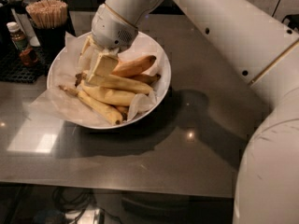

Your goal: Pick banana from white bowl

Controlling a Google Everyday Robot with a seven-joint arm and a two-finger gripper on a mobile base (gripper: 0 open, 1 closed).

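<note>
The white bowl [159,59] is lined with crinkled paper and holds several bananas. The long, slim, nearly straight banana [122,83] lies across the middle of the pile. Its left end is right under my gripper [96,62]. My gripper points down into the left half of the bowl, with its cream fingers [104,64] at the top of the pile. Two shorter orange-tinted bananas [136,65] lie behind it. A plumper yellow banana [111,96] and another long one [99,107] lie in front. I cannot tell whether anything is held.
A dark holder of wooden sticks [48,13] and a small sauce bottle [19,43] stand on a black mat at the back left. The lining paper [49,107] spills over the bowl's left rim. My white arm [224,27] spans the right side.
</note>
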